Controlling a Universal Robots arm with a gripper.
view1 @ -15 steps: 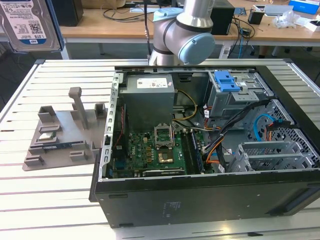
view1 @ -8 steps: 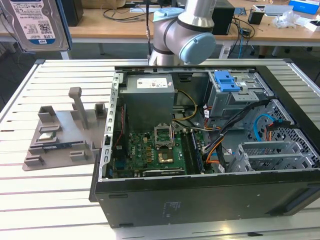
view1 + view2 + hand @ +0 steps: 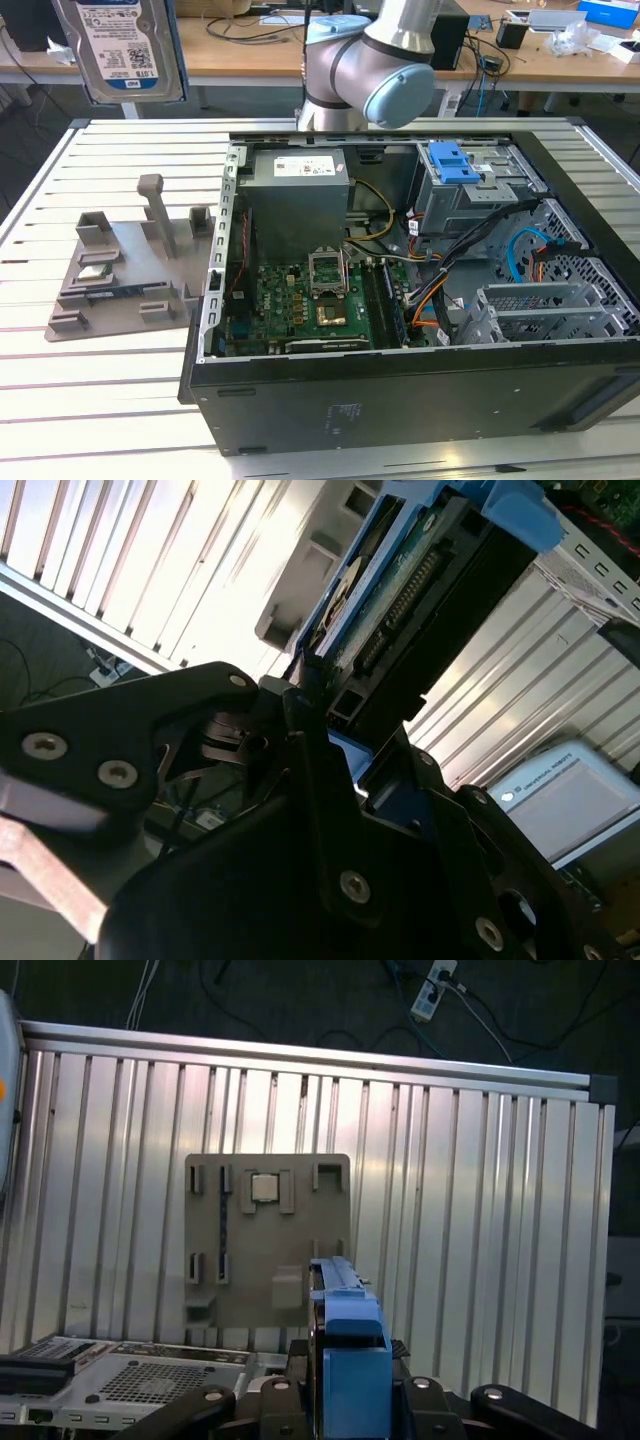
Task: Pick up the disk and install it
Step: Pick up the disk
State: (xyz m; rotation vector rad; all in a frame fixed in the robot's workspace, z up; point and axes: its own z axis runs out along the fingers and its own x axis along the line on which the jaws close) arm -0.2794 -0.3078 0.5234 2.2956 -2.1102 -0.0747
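The disk (image 3: 118, 45), a silver-grey drive with a barcode label and blue side rails, hangs high above the slatted table at the exterior view's upper left. In the first wrist view my gripper (image 3: 348, 1365) is shut on the disk (image 3: 345, 1310), whose blue rail stands edge-on between the black fingers (image 3: 300, 1380). The second wrist view shows the disk (image 3: 400, 590) from its connector end, clamped by the gripper (image 3: 335, 715). Directly below it lies the grey holder plate (image 3: 265, 1240). The arm's base and shoulder sit behind the computer case.
An open computer case (image 3: 420, 300) lies on the table (image 3: 100, 400), with a drive cage and its blue latch handle (image 3: 455, 160) at the back and a grey power supply box (image 3: 300, 195). The grey holder plate (image 3: 130, 270) stands left of the case. Desks with cables lie behind.
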